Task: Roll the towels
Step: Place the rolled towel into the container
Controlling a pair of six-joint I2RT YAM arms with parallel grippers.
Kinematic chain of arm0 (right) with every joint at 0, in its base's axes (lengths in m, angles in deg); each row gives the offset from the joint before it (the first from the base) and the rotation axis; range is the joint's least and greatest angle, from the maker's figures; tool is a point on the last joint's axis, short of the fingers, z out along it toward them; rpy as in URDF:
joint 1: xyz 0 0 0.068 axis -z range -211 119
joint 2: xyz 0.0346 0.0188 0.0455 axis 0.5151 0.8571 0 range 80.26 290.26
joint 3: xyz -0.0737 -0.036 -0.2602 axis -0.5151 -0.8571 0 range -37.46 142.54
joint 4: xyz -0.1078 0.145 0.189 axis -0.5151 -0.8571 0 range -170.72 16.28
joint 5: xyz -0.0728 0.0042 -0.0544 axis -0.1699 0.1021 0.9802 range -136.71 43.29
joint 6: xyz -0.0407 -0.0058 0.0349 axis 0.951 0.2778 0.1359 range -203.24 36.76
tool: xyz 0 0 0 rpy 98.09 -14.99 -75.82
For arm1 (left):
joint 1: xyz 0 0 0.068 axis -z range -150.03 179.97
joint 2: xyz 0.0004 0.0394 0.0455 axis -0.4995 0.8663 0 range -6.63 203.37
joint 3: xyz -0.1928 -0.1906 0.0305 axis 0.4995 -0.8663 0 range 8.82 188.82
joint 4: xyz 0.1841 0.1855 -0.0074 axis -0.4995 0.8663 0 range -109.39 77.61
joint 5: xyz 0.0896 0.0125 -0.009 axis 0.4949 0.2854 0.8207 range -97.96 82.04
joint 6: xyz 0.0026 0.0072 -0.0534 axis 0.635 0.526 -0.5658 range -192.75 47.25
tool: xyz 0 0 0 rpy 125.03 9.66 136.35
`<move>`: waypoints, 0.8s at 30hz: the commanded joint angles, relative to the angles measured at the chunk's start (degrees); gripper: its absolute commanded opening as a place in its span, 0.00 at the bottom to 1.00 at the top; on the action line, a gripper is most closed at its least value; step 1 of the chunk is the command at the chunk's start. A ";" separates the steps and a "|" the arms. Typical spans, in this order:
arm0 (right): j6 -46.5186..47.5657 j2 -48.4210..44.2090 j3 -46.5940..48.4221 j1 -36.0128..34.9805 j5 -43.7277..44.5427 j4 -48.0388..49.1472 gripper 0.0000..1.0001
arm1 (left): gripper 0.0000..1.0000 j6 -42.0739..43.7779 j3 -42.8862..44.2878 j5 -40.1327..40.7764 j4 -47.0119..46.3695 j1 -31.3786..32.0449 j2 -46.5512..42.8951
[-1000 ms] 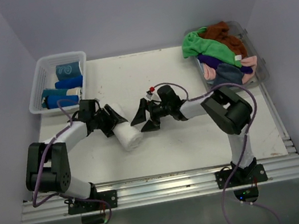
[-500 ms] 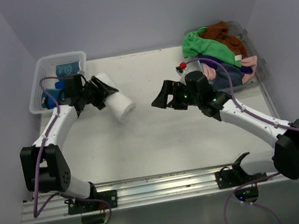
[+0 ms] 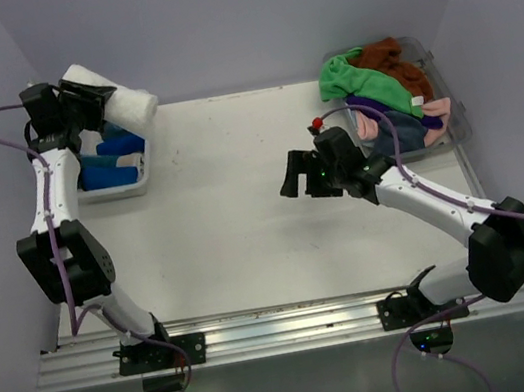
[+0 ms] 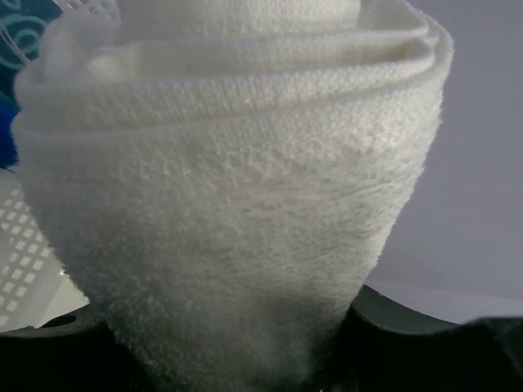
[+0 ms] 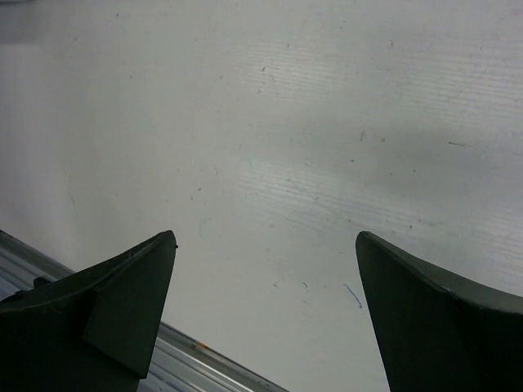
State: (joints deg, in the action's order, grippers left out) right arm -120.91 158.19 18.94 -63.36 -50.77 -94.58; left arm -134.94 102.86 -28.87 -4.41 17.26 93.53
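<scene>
On the table, the tub at two o'clock holds loose towels; the basket at ten holds blue rolls. The right gripper, fingers wide apart, hovers near the middle. The left gripper clamps the white roll above the basket.

lab booth: plain walls, mounting rail

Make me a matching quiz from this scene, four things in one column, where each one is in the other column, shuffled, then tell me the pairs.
Column one
1. white rolled towel
2. blue rolled towels
3. green towel
4. right gripper

Column two
A. lying in the white basket
B. open over the table
C. in the clear tub
D. held in the left gripper, lifted above that basket

Pairs: 1-D, 2-A, 3-C, 4-B
</scene>
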 commanded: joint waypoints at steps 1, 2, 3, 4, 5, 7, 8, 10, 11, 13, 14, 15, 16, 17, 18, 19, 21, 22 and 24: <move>2.69 0.82 3.54 -0.07 1.77 -2.33 0.96 | 0.41 -5.56 4.30 2.26 -6.63 -1.79 4.68; 3.04 1.95 4.50 -0.07 1.68 -2.69 0.96 | 0.41 -6.70 4.83 2.88 -7.33 -1.97 6.96; 3.65 2.57 5.12 -0.07 1.68 -3.21 0.96 | 0.41 -7.32 5.88 3.41 -8.47 -2.40 8.20; 4.00 3.27 5.73 -0.07 1.42 -4.18 0.96 | 0.41 -8.11 6.33 3.50 -9.61 -2.76 9.34; 4.18 4.76 7.04 -0.07 0.55 -4.45 0.96 | 0.41 -9.25 6.85 3.42 -10.58 -3.19 11.61; 4.53 6.00 7.75 -0.07 -0.07 -4.45 0.96 | 0.41 -9.61 9.05 3.94 -10.85 -3.64 14.26; 4.54 6.44 8.37 -0.07 -0.60 -4.45 0.96 | 0.42 -9.53 9.49 4.47 -10.85 -3.72 14.80; 4.80 8.20 9.07 -0.07 -0.78 -4.36 0.96 | 0.43 -9.44 10.46 5.26 -11.29 -4.16 16.46; 4.89 8.81 9.77 -0.07 -0.78 -4.45 0.96 | 0.43 -9.44 10.98 5.17 -11.20 -4.51 17.25; 5.15 10.66 10.48 -0.07 -1.30 -4.62 0.96 | 0.43 -9.35 12.39 4.82 -9.71 -4.78 19.18; 5.32 11.36 11.18 -0.07 -1.48 -4.71 0.96 | 0.43 -9.00 12.40 4.91 -9.45 -4.95 19.46; 5.33 12.41 11.53 -0.07 -1.83 -4.89 0.96 | 0.43 -8.82 11.96 5.08 -8.84 -5.13 19.63; 5.33 12.94 11.89 -0.07 -1.92 -5.15 0.96 | 0.43 -8.56 11.61 5.78 -8.66 -5.22 19.46; 5.41 13.38 12.50 -0.16 -2.01 -5.24 0.96 | 0.43 -8.12 11.08 6.05 -8.65 -5.48 19.37; 5.68 13.82 12.59 0.01 -2.01 -5.50 0.96 | 0.43 -7.86 10.21 6.23 -8.39 -5.66 19.28; 5.77 14.44 12.77 0.02 -2.10 -5.50 0.96 | 0.43 -7.59 9.94 7.10 -8.22 -5.83 19.20; 6.03 15.23 13.38 0.02 -2.36 -5.50 0.96 | 0.43 -6.19 9.59 8.42 -6.91 -6.27 19.28; 6.12 16.02 13.64 0.10 -2.80 -5.50 0.96 | 0.43 -5.84 9.50 9.03 -6.81 -6.45 19.63; 6.12 16.81 14.44 0.10 -3.24 -5.59 0.96 | 0.43 -5.13 9.49 9.48 -6.37 -6.71 20.16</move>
State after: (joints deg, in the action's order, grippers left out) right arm -116.08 174.14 30.35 -63.34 -52.43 -99.65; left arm -142.00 111.29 -21.74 -7.95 11.68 113.81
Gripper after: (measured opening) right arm 0.954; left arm 0.589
